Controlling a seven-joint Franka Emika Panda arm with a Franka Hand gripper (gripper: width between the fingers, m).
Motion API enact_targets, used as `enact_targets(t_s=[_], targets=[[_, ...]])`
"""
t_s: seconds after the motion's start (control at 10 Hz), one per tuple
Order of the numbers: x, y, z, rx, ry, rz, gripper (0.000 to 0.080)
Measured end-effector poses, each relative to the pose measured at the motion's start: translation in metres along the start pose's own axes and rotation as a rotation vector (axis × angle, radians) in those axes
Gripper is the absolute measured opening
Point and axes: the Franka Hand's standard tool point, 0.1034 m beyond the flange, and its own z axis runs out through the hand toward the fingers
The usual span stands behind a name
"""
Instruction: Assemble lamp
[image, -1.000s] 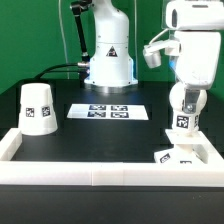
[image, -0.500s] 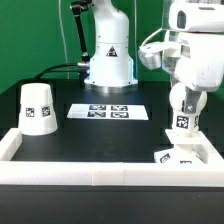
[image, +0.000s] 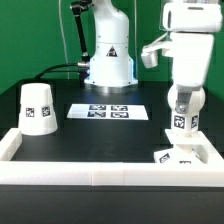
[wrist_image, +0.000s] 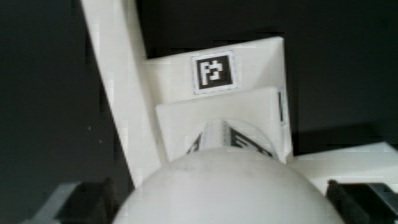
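Note:
My gripper (image: 182, 103) is shut on the white bulb (image: 181, 122), which stands upright with a tag facing the camera, on the flat square base (image: 178, 156) in the front corner on the exterior view's right. In the wrist view the bulb's round head (wrist_image: 222, 180) fills the space between my gripper's (wrist_image: 214, 203) dark fingers (wrist_image: 64, 200), with the tagged base (wrist_image: 222, 80) beyond it. The cup-like shade (image: 38, 108) stands rim down at the exterior view's left, far from the gripper.
The marker board (image: 108, 111) lies flat in the middle at the back. A white border rail (image: 90, 171) runs along the front and both sides; it also shows in the wrist view (wrist_image: 114, 70) beside the base. The robot's pedestal (image: 108, 62) stands behind.
The arm's upper body has shifted and straightened a little over the base. The bulb has just been gripped, at nearly the same spot on the base.

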Motion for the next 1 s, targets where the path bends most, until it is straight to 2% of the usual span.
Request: enact_targets(t_s=[0.4, 1.0], targets=[[0.0044, -0.0014, 0.0006, -0.009, 0.009, 0.434, 0.0576], [0.0049, -0.0013, 0.0004, 0.000, 0.017, 0.829, 0.0576]])
